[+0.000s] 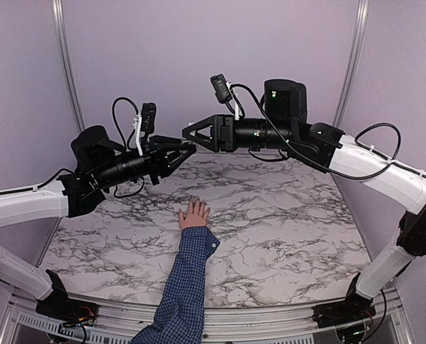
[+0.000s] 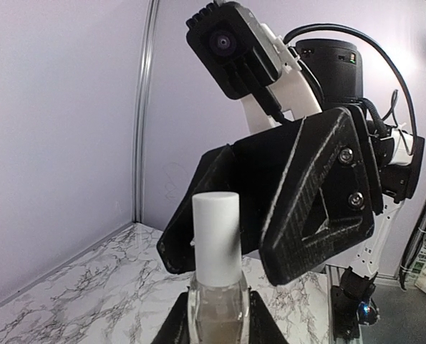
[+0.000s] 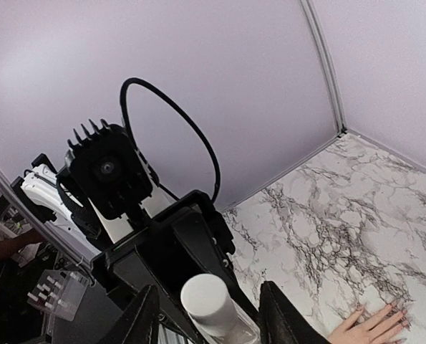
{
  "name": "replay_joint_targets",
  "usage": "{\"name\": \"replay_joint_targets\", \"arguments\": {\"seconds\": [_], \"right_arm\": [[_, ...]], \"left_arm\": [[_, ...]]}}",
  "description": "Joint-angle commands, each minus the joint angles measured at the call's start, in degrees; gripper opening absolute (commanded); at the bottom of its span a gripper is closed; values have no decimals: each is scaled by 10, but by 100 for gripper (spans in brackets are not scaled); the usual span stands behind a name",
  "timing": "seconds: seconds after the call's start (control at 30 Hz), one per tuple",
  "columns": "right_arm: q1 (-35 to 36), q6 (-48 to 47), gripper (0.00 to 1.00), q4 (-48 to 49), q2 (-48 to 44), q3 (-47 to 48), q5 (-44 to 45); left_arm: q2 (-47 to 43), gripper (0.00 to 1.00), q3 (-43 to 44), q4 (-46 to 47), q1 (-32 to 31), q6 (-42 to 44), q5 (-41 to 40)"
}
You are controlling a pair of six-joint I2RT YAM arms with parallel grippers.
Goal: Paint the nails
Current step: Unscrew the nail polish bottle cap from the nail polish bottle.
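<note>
My left gripper [image 2: 216, 326] is shut on a small clear nail polish bottle [image 2: 216, 304] and holds it upright in the air; its white cap [image 2: 216, 236] sticks up. My right gripper [image 3: 207, 322] is open, its fingers [image 3: 277, 315] on either side of the cap [image 3: 205, 301] and apart from it. In the top view both grippers meet tip to tip, left [image 1: 178, 150] and right [image 1: 189, 133], above the far half of the table. A small hand [image 1: 194, 213] in a blue checked sleeve [image 1: 187, 276] lies flat, fingers spread. The nails [image 1: 196, 203] are too small to make out in the top view.
The marble table [image 1: 284, 229] is enclosed by lilac walls with metal corner posts [image 1: 66, 64]. The sleeved forearm comes in over the near edge between the arm bases. The hand also shows at the bottom right of the right wrist view [image 3: 370, 326].
</note>
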Motion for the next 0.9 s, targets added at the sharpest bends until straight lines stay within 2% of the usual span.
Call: {"name": "replay_joint_targets", "arguments": {"seconds": [0.0,0.27,0.43,0.57,0.87], "right_arm": [[1,58,45,-24,11,20,83],[3,72,42,-28,27,34,92],[8,74,41,-31,45,49,92],[8,70,33,-41,57,63,97],[11,55,0,-47,65,69,89]], "left_arm": [[-17,0,-10,-3,-1,21,-80],[-22,0,-27,-13,-9,65,-137],[-15,0,-27,-19,-15,75,-141],[-15,0,-27,-26,-20,83,-146],[-5,2,-17,-57,-22,90,-171]]}}
